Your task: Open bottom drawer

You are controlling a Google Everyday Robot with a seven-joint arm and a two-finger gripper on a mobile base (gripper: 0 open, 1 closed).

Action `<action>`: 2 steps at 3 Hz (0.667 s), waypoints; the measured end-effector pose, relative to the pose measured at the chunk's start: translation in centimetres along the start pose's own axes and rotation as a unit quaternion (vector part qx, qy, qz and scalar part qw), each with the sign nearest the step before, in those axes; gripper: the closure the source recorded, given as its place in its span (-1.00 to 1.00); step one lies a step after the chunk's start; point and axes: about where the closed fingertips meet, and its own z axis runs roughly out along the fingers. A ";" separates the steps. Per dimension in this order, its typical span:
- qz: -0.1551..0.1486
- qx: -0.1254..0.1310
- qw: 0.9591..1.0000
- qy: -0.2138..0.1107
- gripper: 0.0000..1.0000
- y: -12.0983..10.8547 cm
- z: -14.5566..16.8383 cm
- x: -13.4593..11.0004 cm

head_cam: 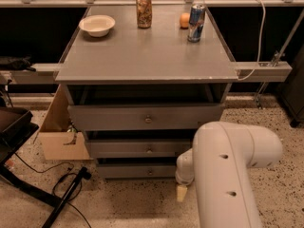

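Note:
The bottom drawer is the lowest and narrowest grey front of the cabinet, with a small round knob at its centre. It sits set back under the middle drawer and the top drawer, with a dark gap above it. My gripper hangs low near the floor, just left of the bottom drawer's right end and below its front. My thick white arm fills the lower right and hides the cabinet's lower right corner.
On the cabinet top stand a white bowl, a brown can, a blue can and an orange. A cardboard box leans at the left. A black stand and cables lie on the floor at the left.

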 end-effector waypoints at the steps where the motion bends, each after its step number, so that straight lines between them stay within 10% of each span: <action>1: 0.002 0.005 1.000 0.027 -1.00 -2.1 2.7 0.4; 2: 0.007 0.016 0.999 0.045 -1.00 -3.8 3.7 1.0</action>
